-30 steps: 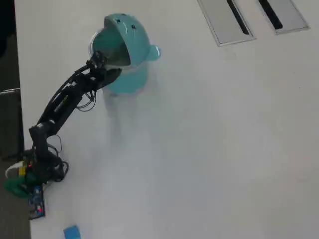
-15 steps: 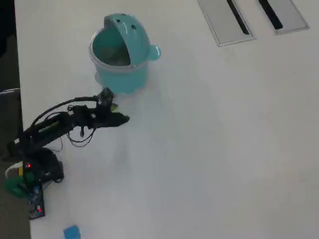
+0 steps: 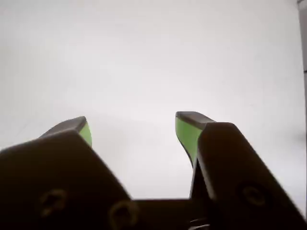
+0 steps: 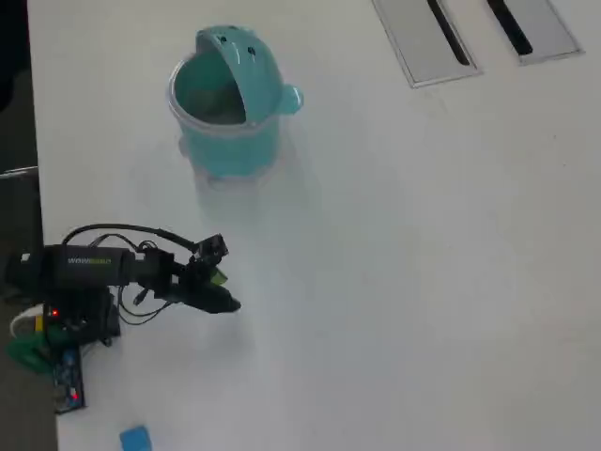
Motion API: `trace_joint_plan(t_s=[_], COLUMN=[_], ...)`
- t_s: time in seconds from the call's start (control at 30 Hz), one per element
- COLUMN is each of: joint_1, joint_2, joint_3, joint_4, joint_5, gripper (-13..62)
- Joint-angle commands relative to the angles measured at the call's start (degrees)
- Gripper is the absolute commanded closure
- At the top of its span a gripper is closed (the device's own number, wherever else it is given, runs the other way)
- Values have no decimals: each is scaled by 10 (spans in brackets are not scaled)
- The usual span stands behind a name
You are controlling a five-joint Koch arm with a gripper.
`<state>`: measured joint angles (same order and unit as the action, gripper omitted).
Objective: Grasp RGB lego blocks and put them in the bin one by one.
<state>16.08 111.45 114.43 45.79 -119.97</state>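
Clearly the hand (image 3: 134,130) is partly open, holding nothing.

The bin (image 4: 228,113), a teal cylinder standing upright in the overhead view's upper left, has its rounded dotted lid flipped open and a knob on its right side; no blocks show

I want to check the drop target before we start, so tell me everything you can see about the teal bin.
The bin shows only in the overhead view: a teal cylinder, seemingly smooth plastic, upright on the white table toward the upper left. Its rounded lid, marked with small dark dots, is flipped up, leaving the mouth open. A small knob juts from its right side. No block can be made out inside. Only the table touches it; the gripper is well clear of it.
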Motion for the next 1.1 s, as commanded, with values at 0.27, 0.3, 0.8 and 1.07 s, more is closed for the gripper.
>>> trace_joint_plan(t_s=[0.27, 0.3, 0.8, 1.07], joint_1=[61, 69, 261, 341], joint_2=[9, 6, -31, -51], joint_3=[67, 75, 111, 119], joint_4=[-98, -104, -130, -143], joint_5=[-7, -7, -39, -47], gripper=[167, 167, 170, 171])
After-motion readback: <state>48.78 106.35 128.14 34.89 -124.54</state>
